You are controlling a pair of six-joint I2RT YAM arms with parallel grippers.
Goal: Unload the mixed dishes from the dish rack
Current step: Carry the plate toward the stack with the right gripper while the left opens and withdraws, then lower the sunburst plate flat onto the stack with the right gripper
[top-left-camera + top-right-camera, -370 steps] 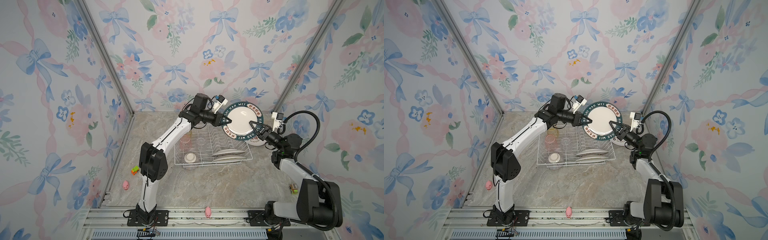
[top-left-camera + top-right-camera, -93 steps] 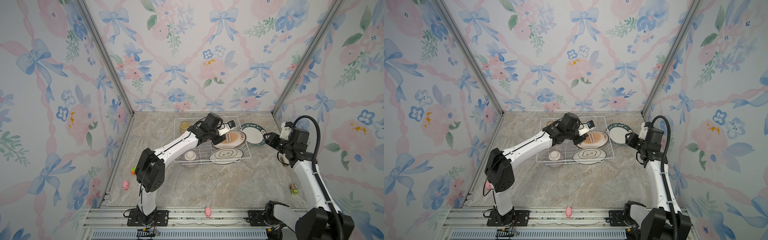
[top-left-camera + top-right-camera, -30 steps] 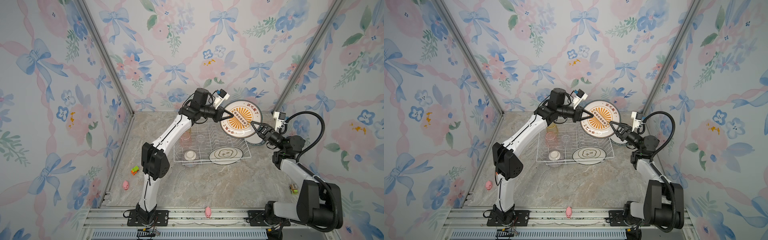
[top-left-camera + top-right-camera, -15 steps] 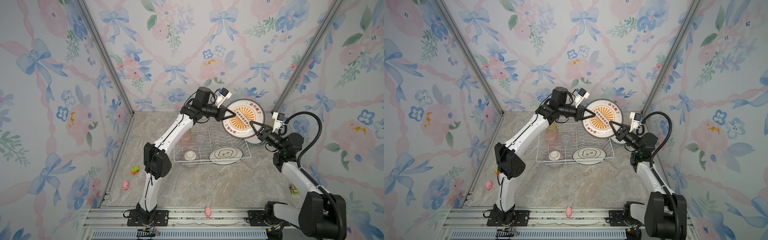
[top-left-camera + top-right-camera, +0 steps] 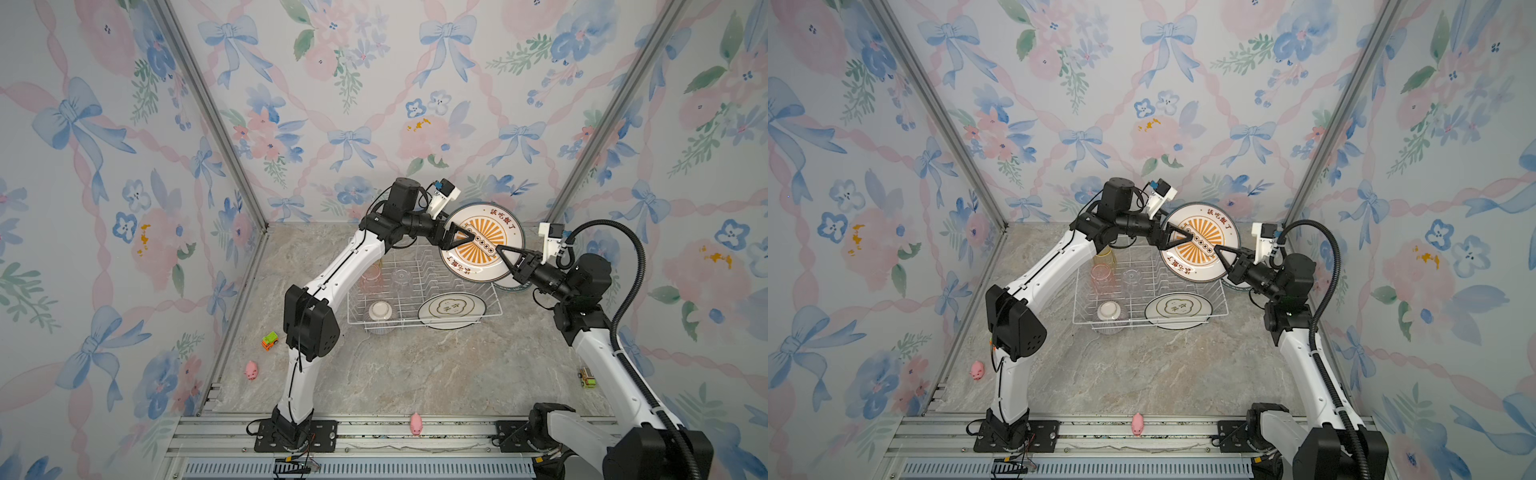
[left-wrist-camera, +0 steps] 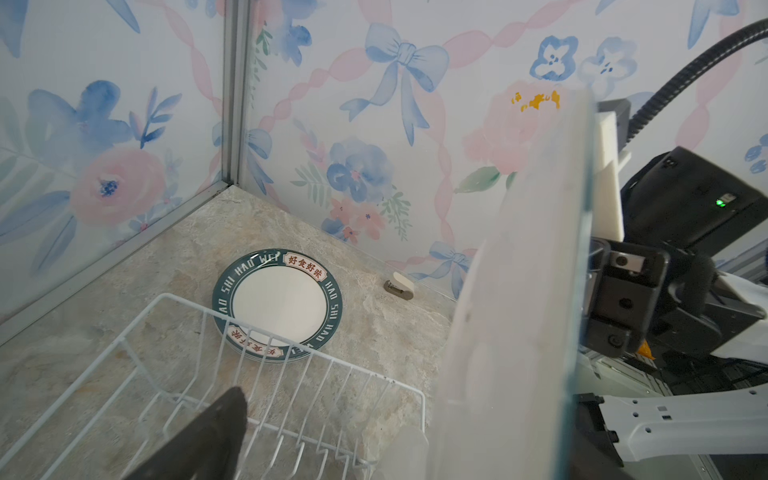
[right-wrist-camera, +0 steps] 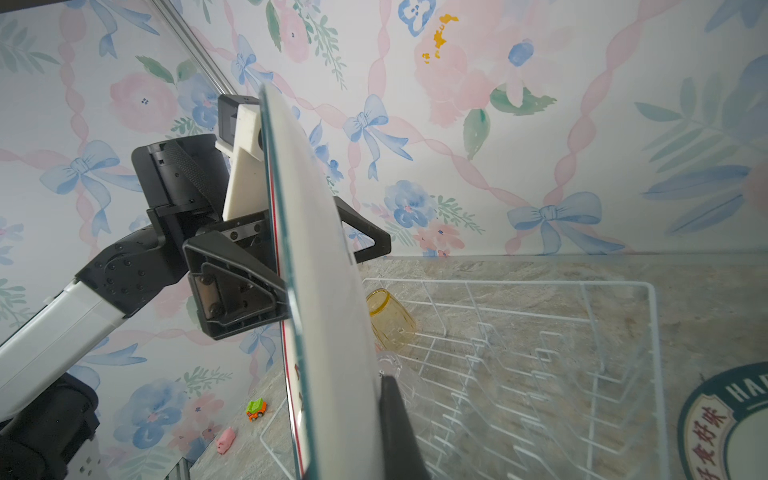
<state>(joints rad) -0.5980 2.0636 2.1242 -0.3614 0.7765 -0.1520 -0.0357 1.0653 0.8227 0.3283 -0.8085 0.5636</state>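
Observation:
A white plate with an orange sunburst (image 5: 482, 245) (image 5: 1200, 245) hangs on edge above the dish rack (image 5: 353, 307) (image 5: 1077, 316). My right gripper (image 5: 500, 249) is shut on its right rim, one finger (image 7: 395, 424) lying flat against it. My left gripper (image 5: 471, 240) straddles the opposite rim with its jaws open; its finger (image 6: 208, 436) stands well off the plate (image 6: 519, 291). In the rack lie a flat plate (image 5: 451, 308), an upturned bowl (image 5: 380, 311), and pink (image 5: 371, 276), clear (image 5: 401, 276) and yellow (image 7: 390, 320) tumblers.
Dark-rimmed plates (image 6: 277, 305) (image 5: 509, 286) are stacked on the table right of the rack. Pink pig toys (image 5: 250, 370) (image 5: 416, 424), a toy car (image 5: 269, 340) and a toy truck (image 5: 587, 378) lie about. The flowered walls stand close behind and beside.
The right gripper has closed on the sunburst plate's rim, and the left gripper's jaws have then opened off it. The plate has barely moved.

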